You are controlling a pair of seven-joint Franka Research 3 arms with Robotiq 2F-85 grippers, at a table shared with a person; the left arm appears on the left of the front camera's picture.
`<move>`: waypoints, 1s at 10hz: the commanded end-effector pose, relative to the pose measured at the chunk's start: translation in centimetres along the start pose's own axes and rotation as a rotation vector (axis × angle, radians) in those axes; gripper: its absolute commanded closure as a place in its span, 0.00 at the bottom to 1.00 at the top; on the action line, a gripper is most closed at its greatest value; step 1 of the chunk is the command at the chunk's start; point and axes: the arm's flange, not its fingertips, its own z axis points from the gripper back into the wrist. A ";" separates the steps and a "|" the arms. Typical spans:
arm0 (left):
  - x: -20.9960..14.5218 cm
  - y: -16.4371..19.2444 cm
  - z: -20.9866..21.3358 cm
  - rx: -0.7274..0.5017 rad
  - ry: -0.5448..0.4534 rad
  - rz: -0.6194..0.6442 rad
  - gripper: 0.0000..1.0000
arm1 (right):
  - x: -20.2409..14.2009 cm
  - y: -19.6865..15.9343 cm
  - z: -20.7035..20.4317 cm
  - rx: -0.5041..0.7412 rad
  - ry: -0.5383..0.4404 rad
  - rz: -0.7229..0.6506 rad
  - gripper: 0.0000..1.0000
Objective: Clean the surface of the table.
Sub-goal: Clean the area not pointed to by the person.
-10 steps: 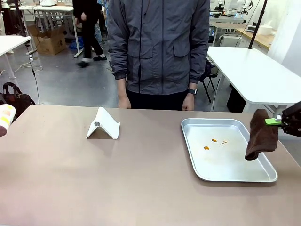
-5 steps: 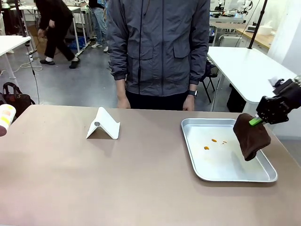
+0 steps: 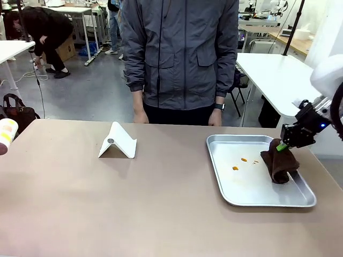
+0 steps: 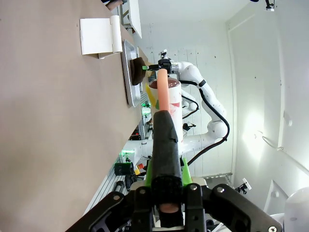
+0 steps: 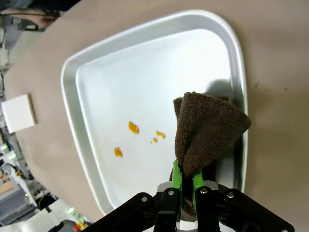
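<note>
Table: the brownish table [image 3: 134, 209] fills the near part of the front view. Its bare top shows no spill or crumbs that can be made out.
Tray: a silver tray [image 3: 236, 138] lies on the table's right part, with a few small orange spots [image 3: 244, 160] on its floor.
Right gripper: the right gripper [image 3: 282, 145] is over the tray's right side. Its fingers are pinched tight on the top of a dark brown cloth [image 3: 277, 164].
Cloth: it hangs bunched from the pads. Its lower end is down at the tray floor, beside the spots and apart from them (the right wrist view shows clean metal between cloth and spots).
Left gripper: the left gripper [image 4: 166, 174] is clamped on a salmon-coloured stick with a black sleeve. The stick is the handle of a white printed roller [image 4: 169, 104]. This tool looks like a lint roller.
Other things: a white folded stand [image 3: 118, 142] sits on the table's left half, and a person [image 3: 182, 53] stands at the far edge.
Done: probably little, since the spots look unsmeared.
Left: wiping up the orange spots, then likely passing the cloth over the open table top around the stand.
</note>
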 end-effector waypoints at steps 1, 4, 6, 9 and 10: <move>0.0 -0.6 -0.2 -0.009 -0.015 0.005 0.78 | 1.2 0.5 -1.8 0.066 -0.047 0.015 1.00; 0.0 -0.6 -0.2 -0.009 -0.015 0.005 0.78 | 2.1 1.8 -5.8 0.177 -0.030 0.063 1.00; 0.0 -0.6 -0.2 -0.009 -0.015 0.005 0.78 | 2.4 3.2 -7.3 0.238 0.019 0.113 1.00; 0.0 -0.6 -0.2 -0.009 -0.015 0.005 0.78 | 1.8 5.8 -10.4 0.337 0.120 0.181 1.00; 0.0 -0.6 -0.2 -0.009 -0.015 0.005 0.78 | 1.3 6.9 -11.0 0.383 0.169 0.214 1.00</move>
